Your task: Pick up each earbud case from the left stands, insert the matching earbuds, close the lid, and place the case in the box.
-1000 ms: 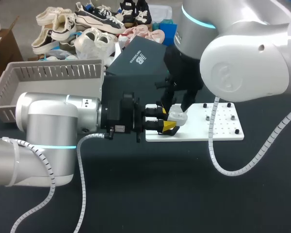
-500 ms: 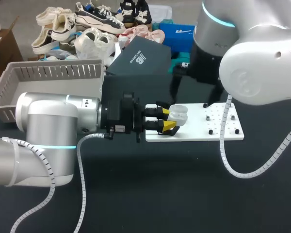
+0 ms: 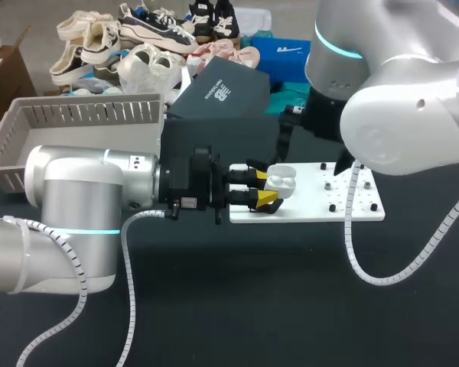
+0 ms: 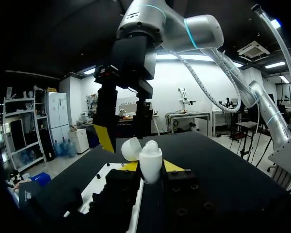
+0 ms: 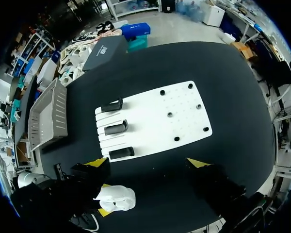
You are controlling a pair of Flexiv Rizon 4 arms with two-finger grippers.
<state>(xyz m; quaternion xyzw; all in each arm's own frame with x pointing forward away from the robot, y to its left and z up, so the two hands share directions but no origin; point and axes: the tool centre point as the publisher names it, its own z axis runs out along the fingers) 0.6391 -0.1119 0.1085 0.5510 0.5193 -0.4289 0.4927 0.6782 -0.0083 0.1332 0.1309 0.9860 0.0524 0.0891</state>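
Head view — left tool [image 3: 266, 189] clamps case [image 3: 281, 180]; right arm [image 3: 398, 115] overhangs white board [image 3: 314, 210].

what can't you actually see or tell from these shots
- Right gripper: head view, mostly hidden behind its own arm.
- Stands on the white board: head view, covered by the left gripper.
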